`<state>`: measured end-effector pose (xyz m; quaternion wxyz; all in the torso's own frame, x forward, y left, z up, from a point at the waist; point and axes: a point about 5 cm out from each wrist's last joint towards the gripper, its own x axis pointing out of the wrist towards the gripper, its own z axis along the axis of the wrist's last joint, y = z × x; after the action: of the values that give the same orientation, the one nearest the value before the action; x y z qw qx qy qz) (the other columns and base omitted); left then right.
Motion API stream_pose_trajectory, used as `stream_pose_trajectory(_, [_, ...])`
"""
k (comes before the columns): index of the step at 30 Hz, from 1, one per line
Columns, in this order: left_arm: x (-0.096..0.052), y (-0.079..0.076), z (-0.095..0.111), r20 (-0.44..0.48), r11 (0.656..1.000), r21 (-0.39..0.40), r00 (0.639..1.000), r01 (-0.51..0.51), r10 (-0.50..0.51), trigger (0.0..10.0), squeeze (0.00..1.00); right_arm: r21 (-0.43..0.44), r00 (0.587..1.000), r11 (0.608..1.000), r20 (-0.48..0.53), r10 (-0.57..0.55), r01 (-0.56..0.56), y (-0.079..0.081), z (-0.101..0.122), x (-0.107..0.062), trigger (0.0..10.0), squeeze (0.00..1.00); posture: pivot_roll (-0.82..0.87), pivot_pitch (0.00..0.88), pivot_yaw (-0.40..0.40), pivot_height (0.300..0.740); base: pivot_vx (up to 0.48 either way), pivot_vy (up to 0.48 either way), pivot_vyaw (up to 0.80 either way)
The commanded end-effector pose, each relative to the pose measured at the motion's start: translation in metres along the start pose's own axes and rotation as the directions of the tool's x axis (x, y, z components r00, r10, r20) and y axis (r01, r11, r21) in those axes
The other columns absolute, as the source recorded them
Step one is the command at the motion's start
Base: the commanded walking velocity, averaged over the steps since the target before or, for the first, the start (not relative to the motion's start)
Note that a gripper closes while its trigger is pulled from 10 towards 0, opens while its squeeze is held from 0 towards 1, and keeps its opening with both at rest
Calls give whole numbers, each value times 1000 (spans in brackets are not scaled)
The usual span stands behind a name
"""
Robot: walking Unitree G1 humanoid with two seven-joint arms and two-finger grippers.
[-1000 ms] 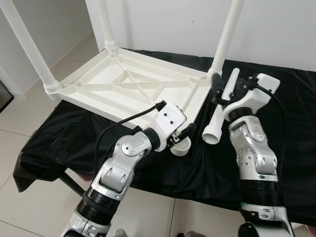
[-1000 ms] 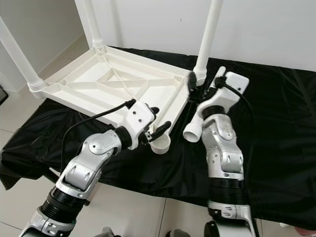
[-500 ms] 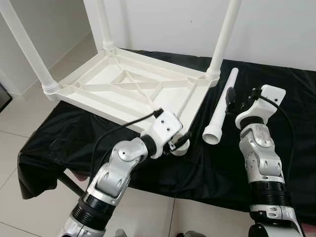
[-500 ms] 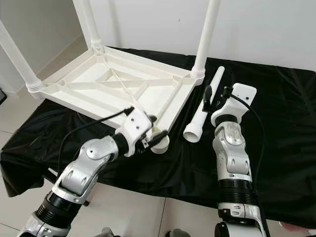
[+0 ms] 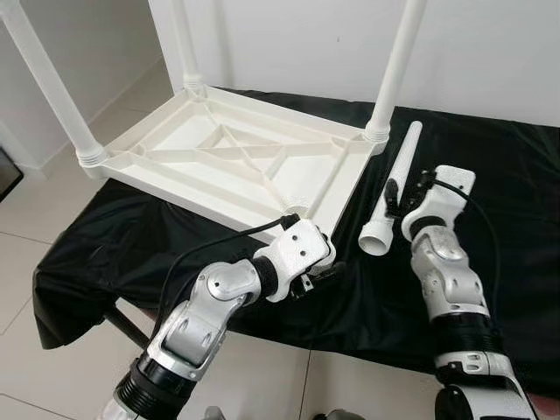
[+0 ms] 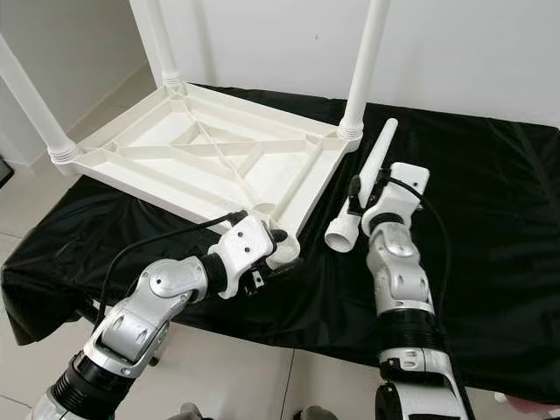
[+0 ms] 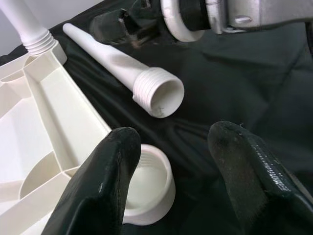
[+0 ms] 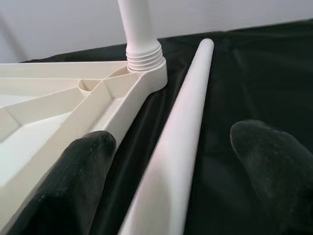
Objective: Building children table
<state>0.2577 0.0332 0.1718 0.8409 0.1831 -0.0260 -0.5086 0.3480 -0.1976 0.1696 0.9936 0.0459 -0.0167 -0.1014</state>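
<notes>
A black cloth covers a low surface, and on it lies a white plastic table top, upside down, its ribbed underside facing up. Three white legs stand screwed into its corner sockets; all three are cut off by the top edge of the head views. The fourth leg lies loose on the cloth just beside the table top's near right edge, threaded open end toward the robot. The empty fourth corner socket sits at the near corner of the table top. Compared with a second ago, the loose leg is still flat on the cloth in the same place, and the right gripper has come down toward it; its fingers now stand wide apart, one on each side of the leg, holding nothing. The left gripper has moved lower and closer to the robot, so the head views now show the empty socket mostly hidden behind its white wrist housing. In the left wrist view its two black fingers are spread open with nothing between them, the socket just beyond one finger. Whether either finger touches the socket is hard to tell.
</notes>
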Motion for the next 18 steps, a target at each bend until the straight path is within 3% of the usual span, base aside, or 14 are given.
stream_pose_trajectory(1, [-3,1,4,11,1000,-2,1000,8,-8,10000,0,0,999,1000,-35,-13,13,7,0,6,10000,0,-19,2,-19,740,0,0,0])
stream_pose_trajectory(9, [-5,8,10,23,1000,2,999,-24,24,10000,0,-19,992,997,-99,-73,71,25,3,20,10000,0,-6,10,-30,740,0,0,0])
stream_pose_trajectory(18, [-9,9,8,11,999,-7,999,-42,42,10000,0,-71,956,972,-177,-235,226,27,3,33,10000,0,8,24,-37,740,0,0,0])
